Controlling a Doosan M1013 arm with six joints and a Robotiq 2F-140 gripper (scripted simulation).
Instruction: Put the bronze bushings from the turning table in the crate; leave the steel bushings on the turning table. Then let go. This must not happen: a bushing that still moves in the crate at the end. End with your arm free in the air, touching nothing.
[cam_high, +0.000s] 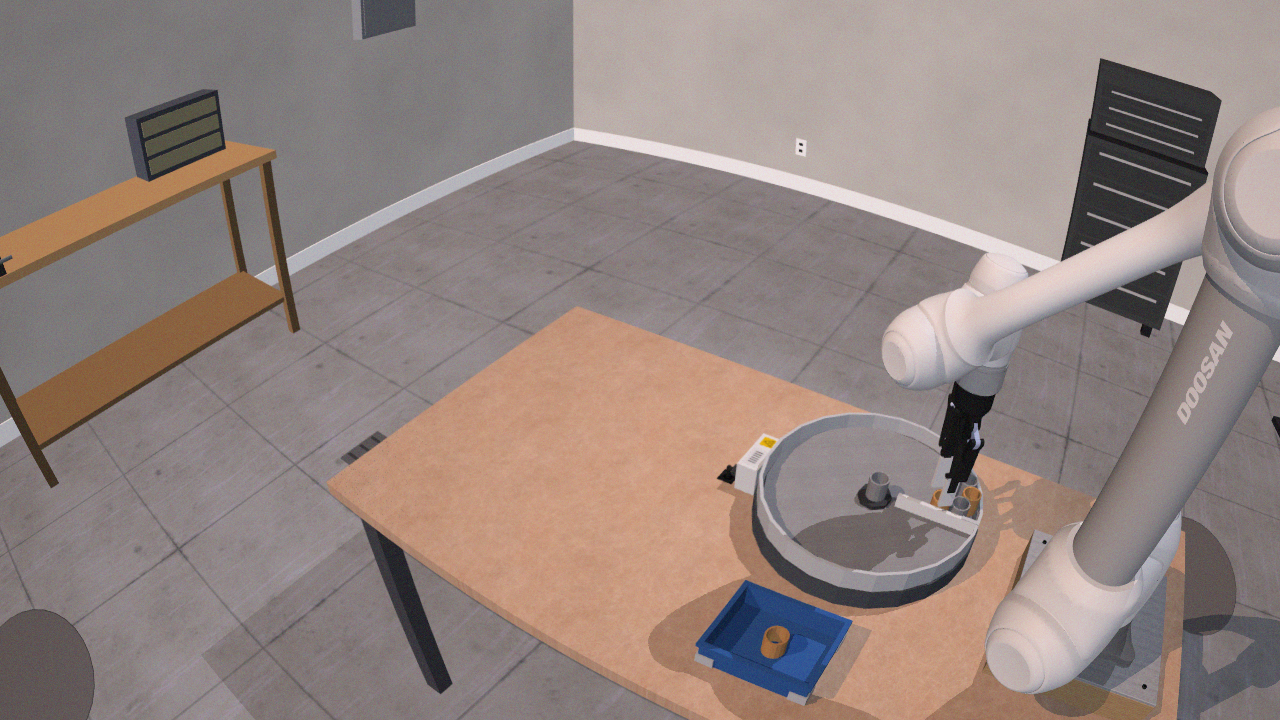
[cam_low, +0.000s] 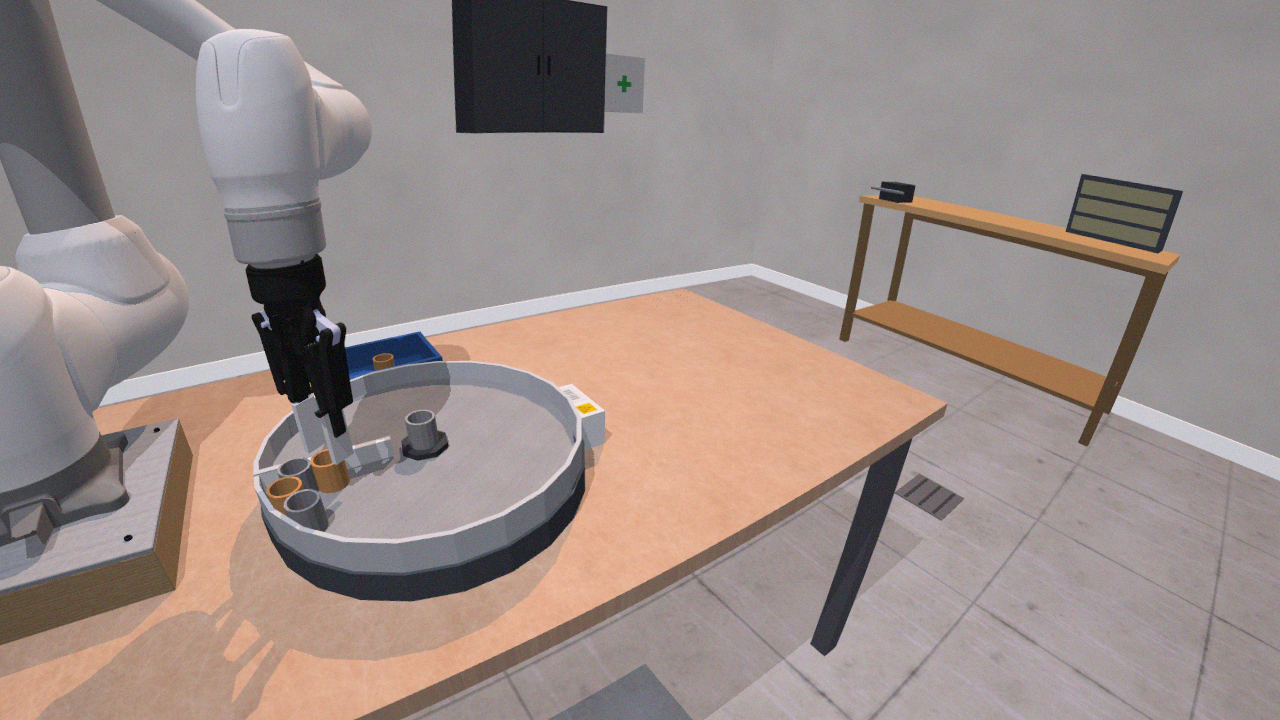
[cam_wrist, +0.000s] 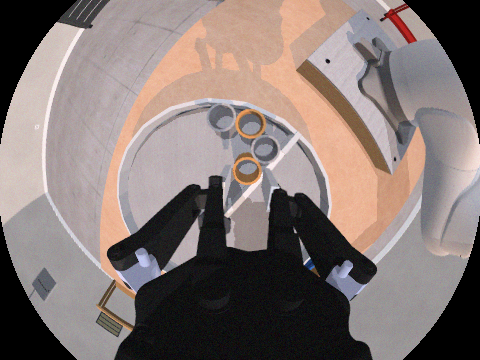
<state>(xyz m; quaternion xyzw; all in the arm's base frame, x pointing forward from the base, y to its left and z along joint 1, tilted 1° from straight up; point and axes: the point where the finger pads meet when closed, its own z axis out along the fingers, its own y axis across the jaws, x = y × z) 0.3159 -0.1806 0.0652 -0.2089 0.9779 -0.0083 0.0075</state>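
Note:
The grey turning table (cam_high: 863, 505) holds two bronze bushings and two steel bushings crowded behind a white divider bar near its rim. In the wrist view the near bronze bushing (cam_wrist: 247, 170) lies just ahead of my fingertips, then a steel one (cam_wrist: 266, 148), the second bronze one (cam_wrist: 251, 124) and another steel one (cam_wrist: 222, 118). My gripper (cam_low: 331, 420) points straight down just above the near bronze bushing (cam_low: 328, 470). Its fingers stand apart with nothing between them. One bronze bushing (cam_high: 774, 639) stands in the blue crate (cam_high: 763, 632).
A grey hub (cam_low: 423, 432) stands at the turning table's centre. A small white control box (cam_high: 750, 461) sits at its far side. The arm's base block (cam_low: 85, 528) is on the table next to the turning table. A wooden shelf (cam_low: 1002, 295) stands off the table.

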